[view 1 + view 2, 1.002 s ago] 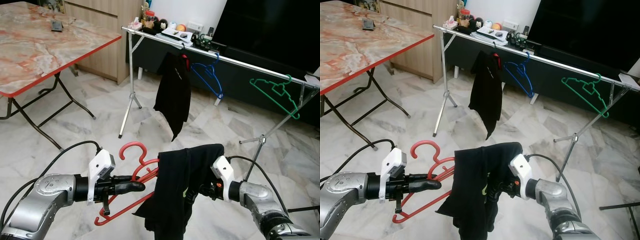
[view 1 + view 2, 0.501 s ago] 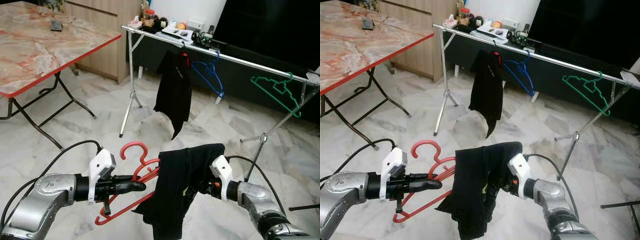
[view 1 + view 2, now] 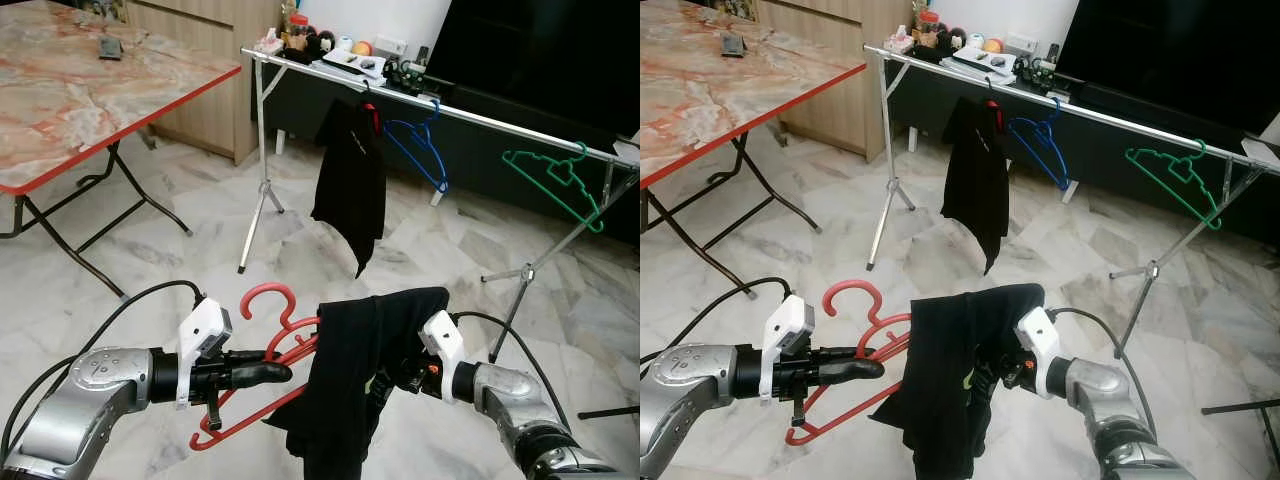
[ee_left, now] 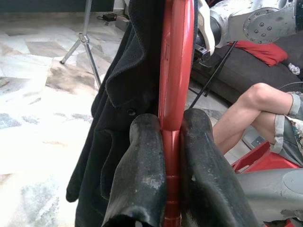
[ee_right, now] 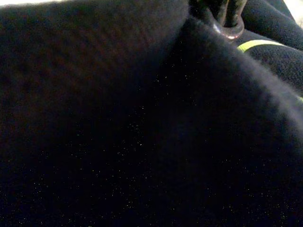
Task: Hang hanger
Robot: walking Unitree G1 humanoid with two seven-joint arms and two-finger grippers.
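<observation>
A red hanger (image 3: 268, 300) sits crosswise low in front of me, with my left gripper (image 3: 275, 373) shut on its upper bar near the hook; the left wrist view shows the red bar (image 4: 173, 71) pinched between both fingers. A black garment (image 3: 355, 370) is draped over the hanger's right half and hangs down. My right gripper (image 3: 398, 378) is buried in that cloth from the right side, and the right wrist view shows dark fabric (image 5: 142, 132) pressed close. The silver drying rack rail (image 3: 500, 128) runs across the room well ahead of both grippers.
On the rail hang a black shirt (image 3: 348, 185), a blue hanger (image 3: 420, 155) and a green hanger (image 3: 560, 185). A red-edged folding table (image 3: 80, 110) stands at the left. A person's bare legs (image 4: 265, 109) show beside a sofa in the left wrist view. Marble floor lies between me and the rack.
My right arm has barely moved, and the black garment hangs much as before. The left gripper and hanger have held still.
</observation>
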